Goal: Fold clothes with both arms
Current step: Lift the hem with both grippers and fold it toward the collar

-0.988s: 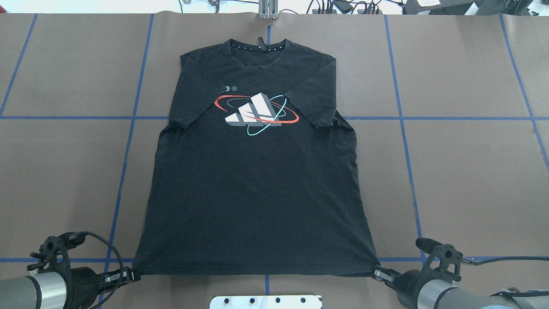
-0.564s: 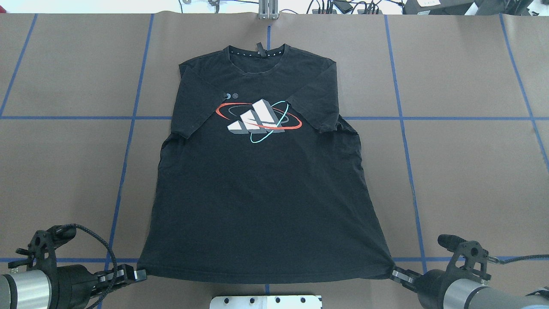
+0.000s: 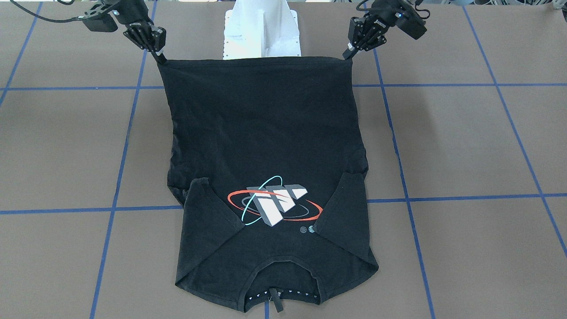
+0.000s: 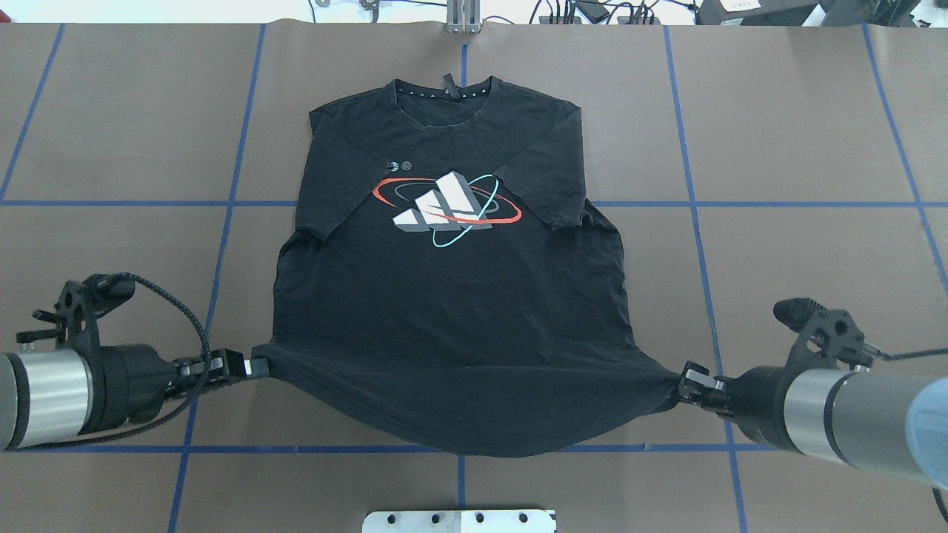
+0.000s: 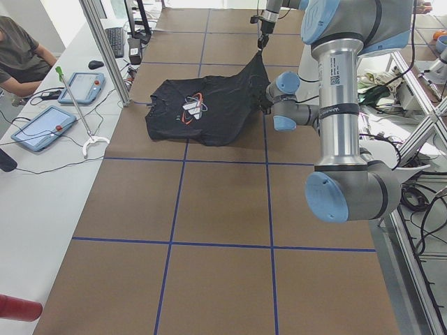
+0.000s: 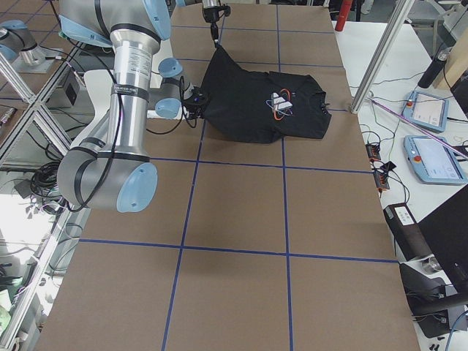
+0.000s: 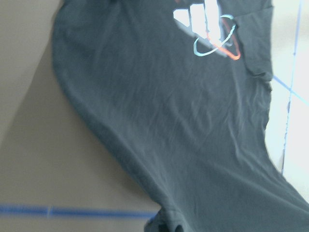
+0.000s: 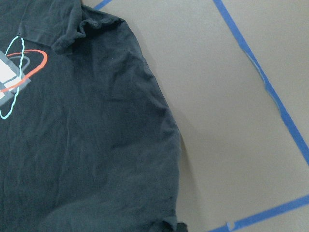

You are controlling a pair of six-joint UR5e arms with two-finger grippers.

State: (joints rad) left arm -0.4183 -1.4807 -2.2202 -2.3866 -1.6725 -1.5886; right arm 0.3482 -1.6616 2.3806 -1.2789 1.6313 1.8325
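The black T-shirt (image 4: pixel 452 296) lies in the middle of the brown table (image 4: pixel 815 148), printed side up. In the overhead view its collar (image 4: pixel 444 92) points to 12 o'clock and its hem (image 4: pixel 474 444) to 6 o'clock. The logo (image 4: pixel 444 207) is on the chest, and both sleeves are folded inward over the front. The left gripper (image 4: pixel 252 366), at 8 o'clock from the shirt's middle, has its fingers closed narrowly on one hem corner. The right gripper (image 4: pixel 678 385), at 4 o'clock, pinches the other corner in the same way. The two corners are raised off the table and the cloth is stretched between them, while the middle of the hem sags toward 6 o'clock. The upper part of the shirt rests flat.
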